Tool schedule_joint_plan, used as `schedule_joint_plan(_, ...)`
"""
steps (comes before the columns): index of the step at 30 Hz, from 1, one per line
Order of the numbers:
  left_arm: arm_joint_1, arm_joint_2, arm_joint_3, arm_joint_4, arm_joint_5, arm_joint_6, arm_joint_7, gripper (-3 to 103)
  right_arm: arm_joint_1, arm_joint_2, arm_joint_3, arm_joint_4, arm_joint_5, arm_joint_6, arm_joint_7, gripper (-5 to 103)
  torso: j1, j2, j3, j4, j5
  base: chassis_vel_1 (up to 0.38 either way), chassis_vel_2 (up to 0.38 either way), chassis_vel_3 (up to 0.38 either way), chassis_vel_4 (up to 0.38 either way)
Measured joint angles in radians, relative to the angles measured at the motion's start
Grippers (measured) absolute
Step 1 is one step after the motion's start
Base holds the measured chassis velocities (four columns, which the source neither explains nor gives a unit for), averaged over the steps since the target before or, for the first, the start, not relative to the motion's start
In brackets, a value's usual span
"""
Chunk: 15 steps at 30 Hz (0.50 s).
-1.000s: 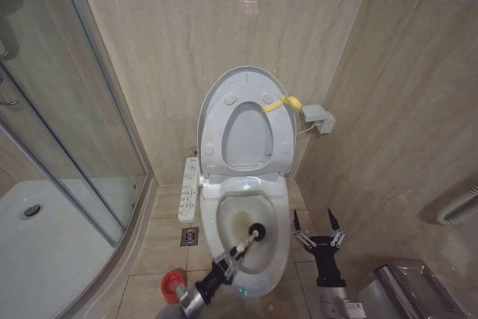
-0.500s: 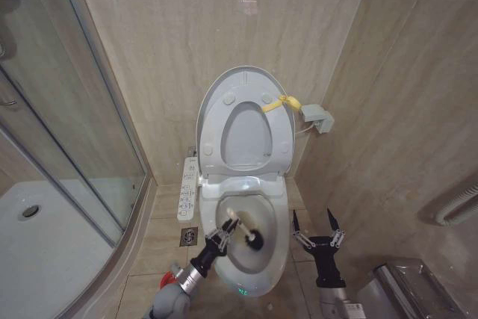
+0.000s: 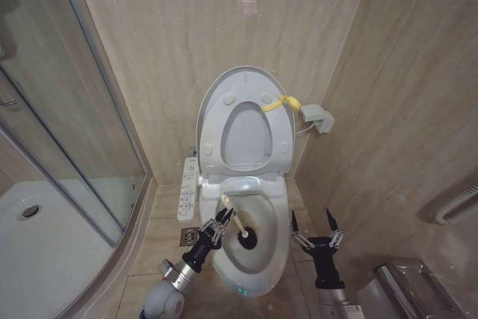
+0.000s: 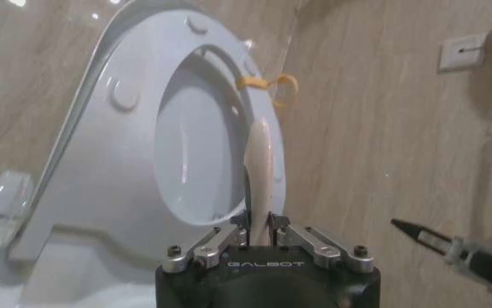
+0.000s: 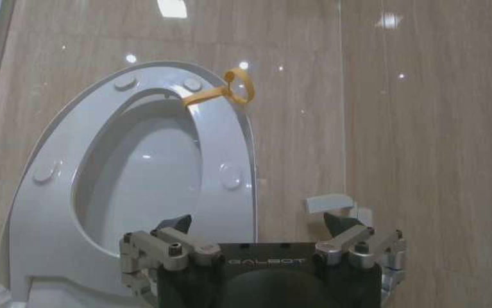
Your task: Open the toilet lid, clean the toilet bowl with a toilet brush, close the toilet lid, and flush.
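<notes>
Right now the toilet brush (image 3: 237, 228) sits low in the centre of the head view, its black bristle head down inside the toilet bowl (image 3: 278, 259) and its slim white handle slanting up toward the upper left. The left gripper (image 3: 216, 225) has its fingers clamped narrowly on that handle; the left wrist view shows the handle (image 4: 260, 167) rising straight out from between the closed fingers. Just above the bowl, the toilet lid (image 3: 243, 80) stands raised against the tiled wall, with the seat ring (image 3: 279, 140) lifted along with it and a yellow strap (image 3: 284, 102) at its right edge. To the right of the bowl, apart from it, the right gripper (image 3: 312, 222) hangs idle, fingers spread wide. Left of the toilet a white button panel (image 3: 188, 188) lies beside the bowl, and a glass shower door (image 3: 67, 125) fills the left of the frame.

I judge the scrubbing step is in hand. Next, the bristles need sweeping around the stained inner wall with the handle held firm.
</notes>
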Motion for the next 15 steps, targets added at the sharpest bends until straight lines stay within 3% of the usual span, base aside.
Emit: schedule_joint_plan(15,0.109,0.059,-0.101,-0.271,0.027,0.051,-0.093,15,0.019,0.012,-0.008,-0.033,-0.010,0.000,0.000,100,0.000,0.000,0.000,0.0001,0.0001,0.000,0.000,0.000,0.000)
